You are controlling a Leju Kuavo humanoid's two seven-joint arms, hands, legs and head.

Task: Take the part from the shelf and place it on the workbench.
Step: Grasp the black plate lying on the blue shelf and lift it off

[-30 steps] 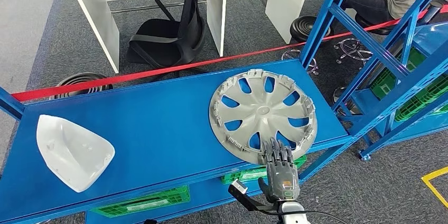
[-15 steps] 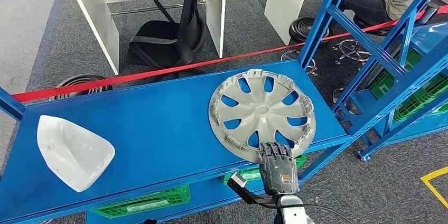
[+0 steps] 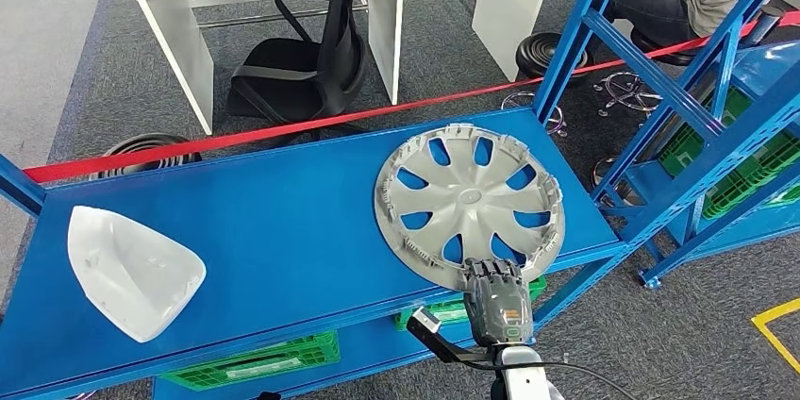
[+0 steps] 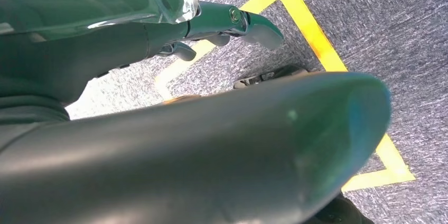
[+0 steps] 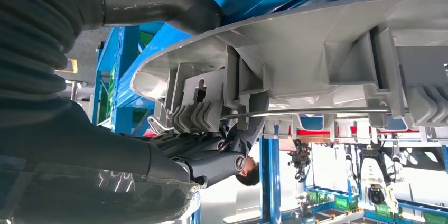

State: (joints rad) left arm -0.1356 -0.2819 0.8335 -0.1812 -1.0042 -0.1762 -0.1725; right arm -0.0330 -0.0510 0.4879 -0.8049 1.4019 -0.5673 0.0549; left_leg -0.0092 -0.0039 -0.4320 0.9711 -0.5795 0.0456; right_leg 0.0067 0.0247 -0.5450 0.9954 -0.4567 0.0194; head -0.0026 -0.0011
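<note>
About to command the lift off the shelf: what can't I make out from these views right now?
- Head view: right robot hand fingertips curl over the hubcap rim; the contact underneath is hidden.
- Right wrist view: fingers sit above the rim, thumb below; whether they clamp firmly cannot be told.
- Left wrist view: left robot hand is in plain view; it is empty.

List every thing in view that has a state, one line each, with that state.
Wheel cover: flat on the blue shelf, near edge over the shelf's front.
Right hand: fingers curled on the wheel cover's near rim.
White housing: hollow side up, untouched.
Left hand: hanging above the floor, holding nothing.
</note>
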